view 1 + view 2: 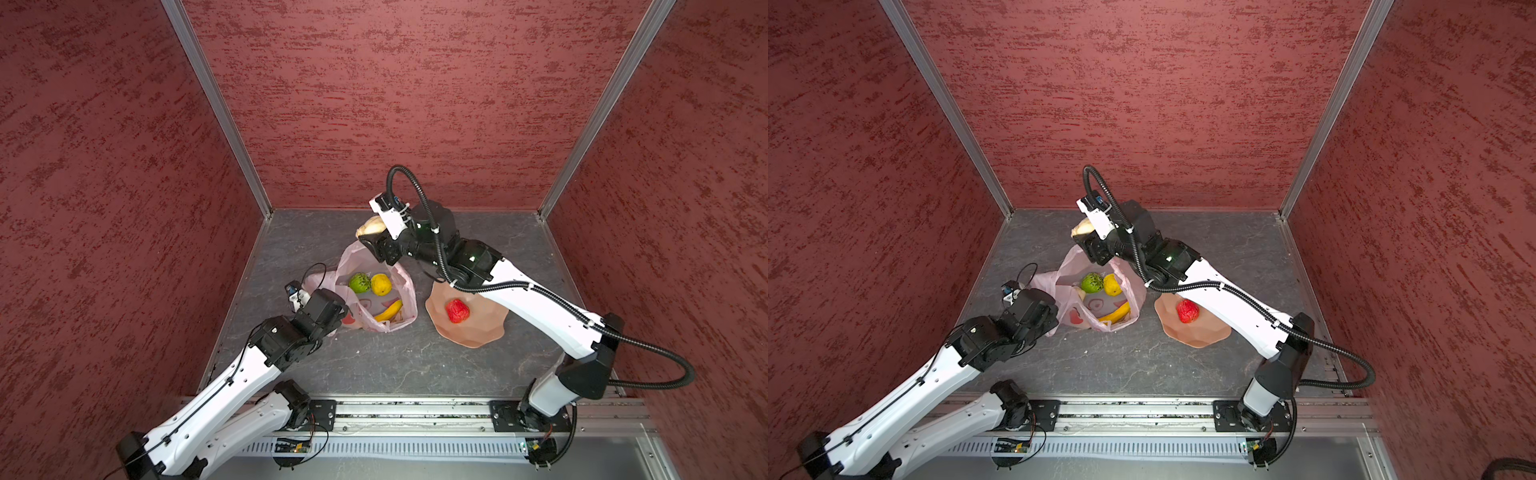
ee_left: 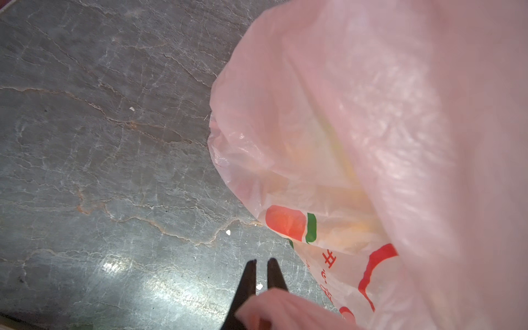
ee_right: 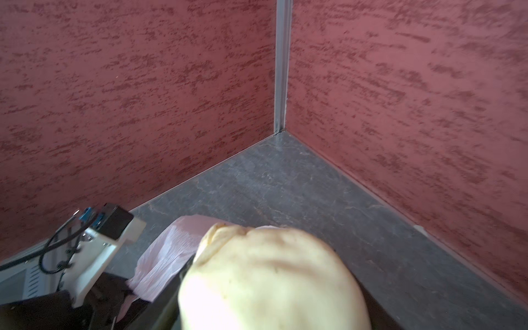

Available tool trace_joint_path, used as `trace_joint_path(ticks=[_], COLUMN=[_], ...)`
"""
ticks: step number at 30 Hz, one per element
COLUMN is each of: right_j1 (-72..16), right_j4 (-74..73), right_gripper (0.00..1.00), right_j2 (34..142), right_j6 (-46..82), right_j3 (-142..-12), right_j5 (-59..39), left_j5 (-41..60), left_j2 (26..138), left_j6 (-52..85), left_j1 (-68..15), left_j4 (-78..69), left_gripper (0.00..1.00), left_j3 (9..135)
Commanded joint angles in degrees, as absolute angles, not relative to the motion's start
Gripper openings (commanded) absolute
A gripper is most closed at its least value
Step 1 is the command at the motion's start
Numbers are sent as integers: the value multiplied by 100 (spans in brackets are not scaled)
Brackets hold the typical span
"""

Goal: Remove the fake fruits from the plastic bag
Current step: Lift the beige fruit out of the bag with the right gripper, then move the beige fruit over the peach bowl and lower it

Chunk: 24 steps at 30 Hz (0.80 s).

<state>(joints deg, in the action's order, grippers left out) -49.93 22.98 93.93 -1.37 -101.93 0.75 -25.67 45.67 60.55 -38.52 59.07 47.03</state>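
Beige fruit (image 3: 271, 280) clamped in right gripper (image 1: 370, 237) over plastic bag (image 1: 351, 257): may slip back in; left gripper (image 2: 261, 271) jaws together, apparently pinching bag film, could tear it

In the right wrist view the beige lump (image 3: 271, 280) is blurred, cut off by the edge, and hides most of the right gripper (image 1: 370, 235). Up close the plastic bag (image 2: 371, 128) runs off frame, its fruits (image 2: 340, 154) mere yellow smears; a fold covers the base of the left gripper (image 2: 262, 261).
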Motion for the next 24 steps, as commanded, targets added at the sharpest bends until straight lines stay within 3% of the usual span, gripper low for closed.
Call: trace_joint_path(ticks=[1,7,17,24], right_j1=[-4717,-3982,-3293,-3020], right_j4=[2590,2810,2619,2108], right_gripper=[31,31,31,31], right_j2=[9318,8899,7690,7614], right_j6=[-218,227,1294,1889], right_j3=[-10302,-9747,-6975,-5726], right_j5=[675,985,1183,1236], left_j5=[-2663,-2669,-2494,-2584], left_j2=[4450,4377,4402,4437], left_j6=[5803,5639,5668,5798], left_j1=[-3853,-3858,-3957,-4138], left_j4=[5887,6021,6548,6656], left_gripper=[12,12,12,12], left_j3=[4724,4816,4852,4772])
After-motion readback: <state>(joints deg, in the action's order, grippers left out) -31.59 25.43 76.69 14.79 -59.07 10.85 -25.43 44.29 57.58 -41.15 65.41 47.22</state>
